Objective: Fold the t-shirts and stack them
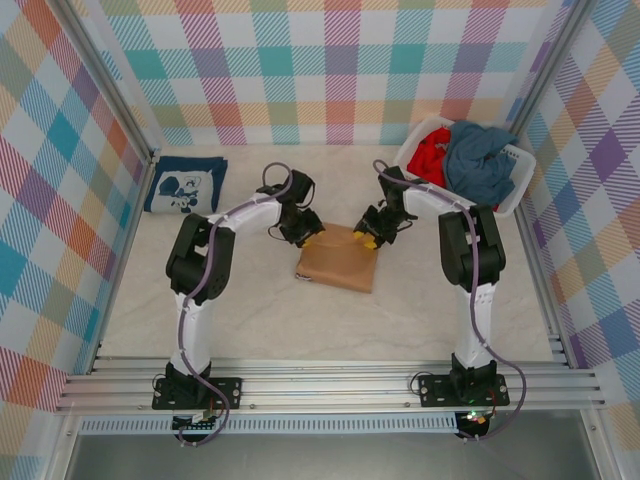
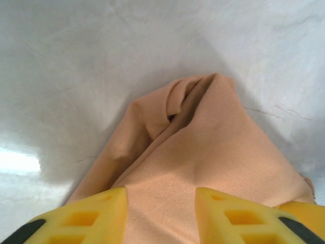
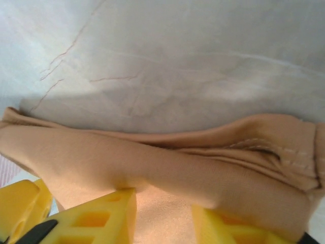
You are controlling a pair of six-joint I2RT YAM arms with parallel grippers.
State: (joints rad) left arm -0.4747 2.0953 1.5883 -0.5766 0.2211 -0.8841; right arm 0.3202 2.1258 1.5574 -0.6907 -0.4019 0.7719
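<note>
Tan t-shirt, part-folded, has just been let go by left gripper and right gripper; next, both likely must draw away from it

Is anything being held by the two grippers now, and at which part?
Neither holds the tan t-shirt: the left gripper is open at its far left corner, the right gripper its far right corner, fabric loose between the jaws.

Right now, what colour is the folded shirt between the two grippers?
The folded t-shirt is tan; the left wrist view shows it best.
</note>
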